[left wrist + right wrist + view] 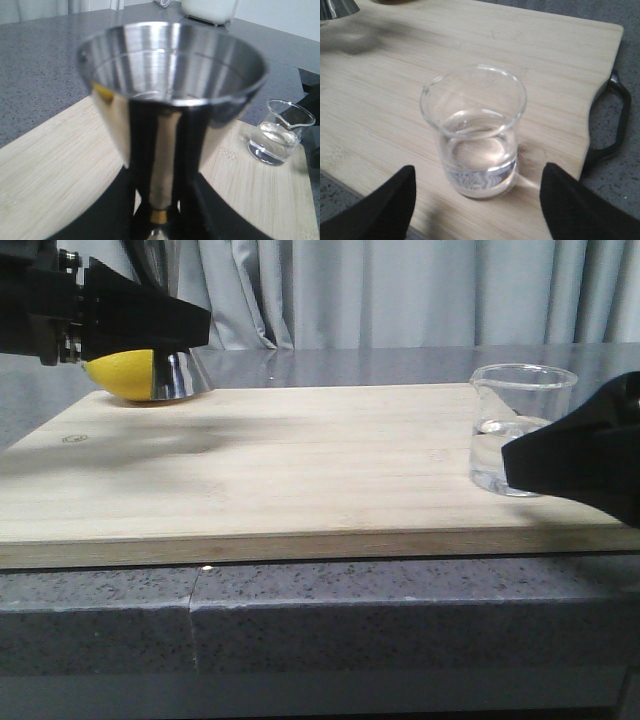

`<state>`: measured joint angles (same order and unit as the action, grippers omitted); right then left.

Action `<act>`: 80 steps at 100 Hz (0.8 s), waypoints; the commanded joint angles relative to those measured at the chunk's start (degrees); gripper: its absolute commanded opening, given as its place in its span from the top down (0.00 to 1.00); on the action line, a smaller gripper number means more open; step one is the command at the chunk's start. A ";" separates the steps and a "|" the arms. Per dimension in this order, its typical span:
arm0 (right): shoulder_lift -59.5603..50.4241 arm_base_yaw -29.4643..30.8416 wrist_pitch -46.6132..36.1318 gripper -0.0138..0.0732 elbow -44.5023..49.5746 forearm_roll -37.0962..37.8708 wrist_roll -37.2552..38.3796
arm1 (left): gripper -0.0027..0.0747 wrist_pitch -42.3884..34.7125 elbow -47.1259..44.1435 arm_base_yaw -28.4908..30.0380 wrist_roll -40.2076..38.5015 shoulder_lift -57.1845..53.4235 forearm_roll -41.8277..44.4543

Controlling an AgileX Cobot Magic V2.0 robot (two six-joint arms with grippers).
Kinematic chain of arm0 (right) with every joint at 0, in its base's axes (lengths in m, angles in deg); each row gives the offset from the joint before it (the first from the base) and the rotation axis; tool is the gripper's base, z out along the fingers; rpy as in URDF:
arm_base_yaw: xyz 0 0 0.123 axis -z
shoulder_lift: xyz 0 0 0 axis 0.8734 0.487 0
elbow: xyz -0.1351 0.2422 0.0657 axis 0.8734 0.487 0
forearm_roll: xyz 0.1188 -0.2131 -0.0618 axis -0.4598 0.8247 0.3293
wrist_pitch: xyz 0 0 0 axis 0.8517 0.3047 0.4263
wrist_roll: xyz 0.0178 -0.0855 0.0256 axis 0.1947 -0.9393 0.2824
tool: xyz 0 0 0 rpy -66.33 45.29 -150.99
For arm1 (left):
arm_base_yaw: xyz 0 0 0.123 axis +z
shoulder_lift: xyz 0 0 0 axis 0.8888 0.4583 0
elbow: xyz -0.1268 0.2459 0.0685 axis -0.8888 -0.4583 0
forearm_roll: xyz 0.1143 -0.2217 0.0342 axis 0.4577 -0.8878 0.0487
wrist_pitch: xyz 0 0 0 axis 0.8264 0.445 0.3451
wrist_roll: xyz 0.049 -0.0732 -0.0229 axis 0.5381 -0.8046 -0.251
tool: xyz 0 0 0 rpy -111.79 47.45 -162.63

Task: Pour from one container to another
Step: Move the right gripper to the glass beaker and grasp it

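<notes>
The left tool (159, 220) clamped the steel jigger (172, 95) at its narrow waist, held upright, a lemon (122, 374) just behind it. The right tool (477, 200) stood wide, the glass beaker (475, 132) between its fingers but untouched, resting on the board (300, 470). The grasping step looked in hand; next, closing on the beaker and carrying it leftward seemed needed.

A grey speckled stone counter (400, 625) carries a pale bamboo cutting board (300, 470) with a black handle (615, 125) at one end. On the board, a clear glass beaker (520, 430) holding clear liquid stands upright near the right end. A yellow lemon (122, 374) lies at the board's far left corner, beside a steel jigger (182, 375).
</notes>
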<state>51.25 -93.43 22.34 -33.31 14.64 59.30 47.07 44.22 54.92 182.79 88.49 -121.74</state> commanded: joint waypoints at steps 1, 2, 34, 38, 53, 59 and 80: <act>1.28 0.01 -7.29 0.30 -1.42 1.18 -0.63 | 0.94 4.98 1.75 0.09 -0.40 -2.07 -4.95; 1.54 0.01 -7.69 0.30 -1.42 1.32 -0.63 | 0.94 4.98 1.75 0.09 -0.40 -2.07 -4.95; 5.04 0.01 -14.96 0.30 -1.42 1.54 -0.63 | 0.94 4.88 1.75 0.09 -0.40 -2.07 -4.95; 5.61 0.01 -15.62 0.30 -1.42 1.54 -0.63 | 0.94 4.88 1.75 0.09 -0.40 -2.07 -4.95; 7.65 0.01 -18.83 0.30 -1.42 1.54 -0.63 | 0.94 4.56 1.75 0.09 -0.40 -2.07 -4.95; 8.53 0.01 -19.89 0.30 -1.42 1.54 -0.63 | 0.94 4.56 1.75 0.09 -0.40 -2.07 -4.95; 10.37 0.01 -23.24 0.30 -1.42 1.54 -0.53 | 0.94 4.43 1.75 0.09 -0.40 -2.07 -4.95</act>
<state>61.70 -93.43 5.43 -33.31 15.46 59.21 47.34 44.31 54.92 182.79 88.49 -121.74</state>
